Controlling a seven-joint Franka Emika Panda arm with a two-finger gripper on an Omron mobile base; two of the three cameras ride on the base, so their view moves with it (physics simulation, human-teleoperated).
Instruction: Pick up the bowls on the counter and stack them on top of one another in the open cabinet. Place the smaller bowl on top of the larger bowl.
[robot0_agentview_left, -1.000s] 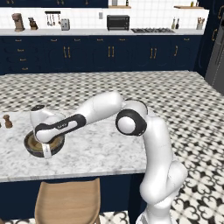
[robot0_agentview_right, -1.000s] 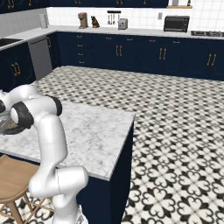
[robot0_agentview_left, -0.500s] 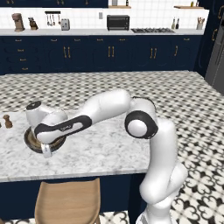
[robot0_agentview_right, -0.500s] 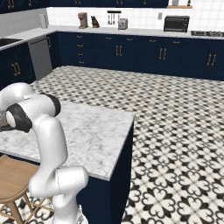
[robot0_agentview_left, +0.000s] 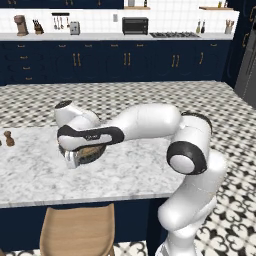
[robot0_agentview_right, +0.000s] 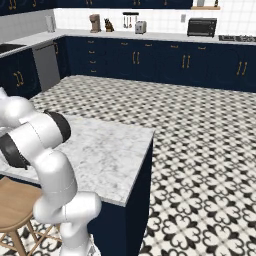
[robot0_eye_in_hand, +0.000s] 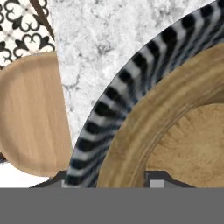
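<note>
One tan-brown bowl (robot0_agentview_left: 93, 152) sits directly under the hand of the arm, above the left half of the desk (robot0_agentview_left: 145, 167), near the middle of its depth. The left base view does not show whether the bowl rests on the desk or hangs clear of it.

The end effector (robot0_agentview_left: 75, 159) is at the bowl's left edge. In the hand view the end effector (robot0_eye_in_hand: 111, 180) straddles the bowl wall. One fingertip (robot0_eye_in_hand: 64, 179) is outside the wall and the other is inside the wood-like hollow. The fingers are clamped on the tan-brown bowl (robot0_eye_in_hand: 144, 131).

A black-and-white striped band (robot0_eye_in_hand: 109, 100) runs around the outside of the tan rim. Whether it is this bowl's outer wall or a second bowl cannot be told.

A small brown pepper mill (robot0_agentview_left: 8, 138) stands upright at the far left of the desk, well apart from the bowl.

A wooden stool (robot0_agentview_left: 77, 231) stands at the near side of the desk, below the bowl's position.
</note>
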